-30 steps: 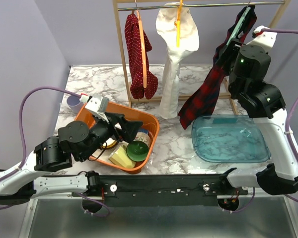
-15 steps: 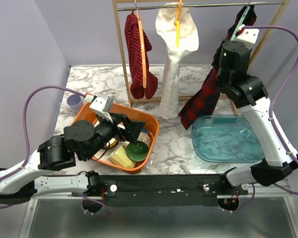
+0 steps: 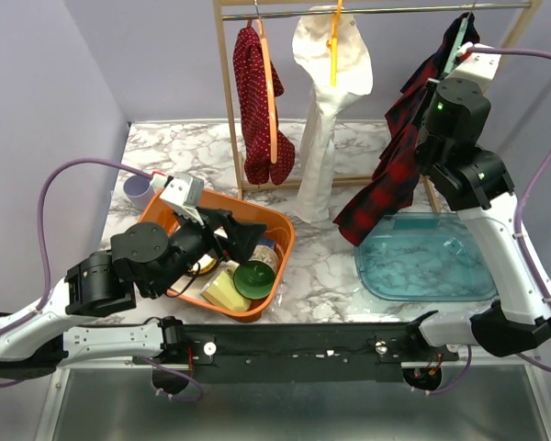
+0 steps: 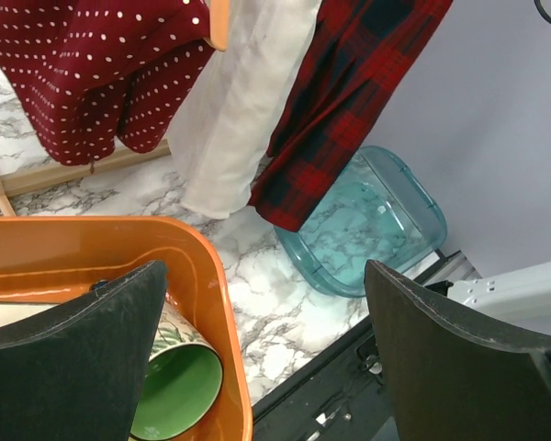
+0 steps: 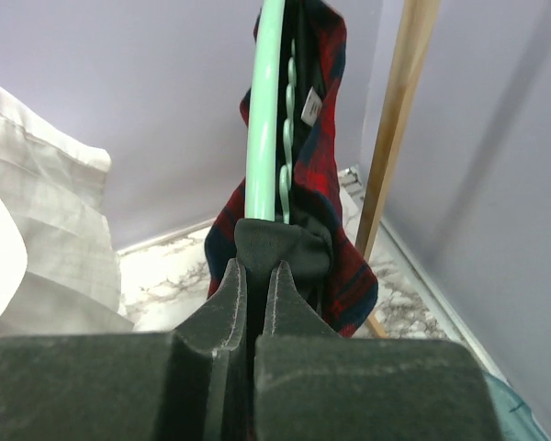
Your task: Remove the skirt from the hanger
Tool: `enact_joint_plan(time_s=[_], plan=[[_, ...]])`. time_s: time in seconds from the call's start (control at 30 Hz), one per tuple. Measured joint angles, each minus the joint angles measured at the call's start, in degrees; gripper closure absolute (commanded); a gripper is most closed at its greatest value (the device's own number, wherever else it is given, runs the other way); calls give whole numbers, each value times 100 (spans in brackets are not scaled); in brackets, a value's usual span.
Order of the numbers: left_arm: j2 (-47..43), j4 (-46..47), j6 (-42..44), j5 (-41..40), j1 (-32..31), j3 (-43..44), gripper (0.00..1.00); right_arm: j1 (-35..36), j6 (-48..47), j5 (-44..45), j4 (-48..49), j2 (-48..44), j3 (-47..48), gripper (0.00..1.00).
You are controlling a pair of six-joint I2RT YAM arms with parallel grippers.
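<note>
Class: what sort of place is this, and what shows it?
Probably a robotics test bench staged as a wardrobe corner: the left arm and right arm mounted at a marble table, clothes hung on a wooden rack, plain purple walls.

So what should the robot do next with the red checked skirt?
Probably tug the skirt gently down off the green hanger: the right gripper is shut on its top edge at the hanger, which hangs from the rail.

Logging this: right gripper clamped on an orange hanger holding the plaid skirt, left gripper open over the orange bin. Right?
The hanger is mint green, not orange (right wrist view). Right gripper is clamped on the skirt, not the hanger. Rest stands: plaid skirt on the hanger, left gripper open over orange bin.
</note>
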Motion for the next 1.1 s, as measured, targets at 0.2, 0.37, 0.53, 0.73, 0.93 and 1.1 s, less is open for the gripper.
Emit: enact_joint_plan(time_s=[0.2,0.37,0.53,0.73,0.93,1.1], plan=[[-94,-2,-85,0,2,0,1,-2,-369,-184,299,-413,-295,99],[-175,11,-122,0,0,-44,1,-2,-758,-422,522,-616,-321,99],[-129,2,-122,0,0,-48,1,-2,-1102,-717,1040,-949,-789,99],[-125,0,-125,-2,0,-48,1,-2,-1333,-876,1386,-1075,-951,99],[-125,0,-122,-2,0,-39,1,-2,-1768,-1154,1985,-1152,-1167,99],[-125,2,-118,-2,2,-28,1,-2,-2035,-1259,2446,-1150,-1176,99]])
